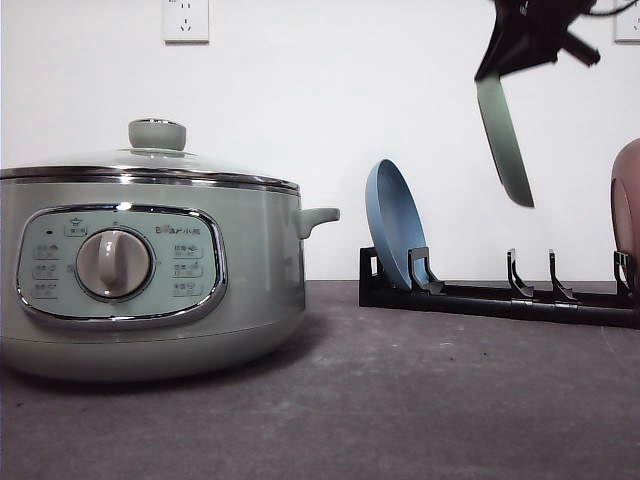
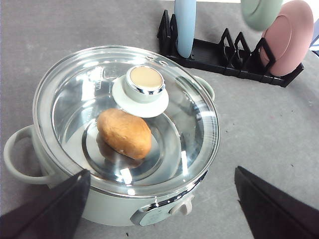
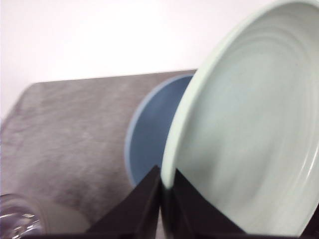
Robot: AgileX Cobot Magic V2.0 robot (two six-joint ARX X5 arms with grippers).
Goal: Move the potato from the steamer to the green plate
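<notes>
The pale green steamer (image 1: 262,262) stands on the left of the table with its glass lid (image 2: 75,94) on. Through the lid the orange-brown potato (image 2: 124,133) shows, lying on the steamer's inner tray. My left gripper (image 2: 162,170) hovers above the steamer's front side, open, its fingers wide apart and holding nothing. At the upper right my right gripper (image 1: 512,58) is shut on the rim of the green plate (image 1: 505,140), which hangs on edge in the air above the rack. The right wrist view shows the fingers (image 3: 149,199) pinching that rim (image 3: 172,164).
A black plate rack (image 1: 480,297) stands at the back right. A blue plate (image 1: 392,230) stands upright in its left slot and a pink plate (image 1: 627,200) at its right end. Dark tabletop (image 1: 420,400) lies in front.
</notes>
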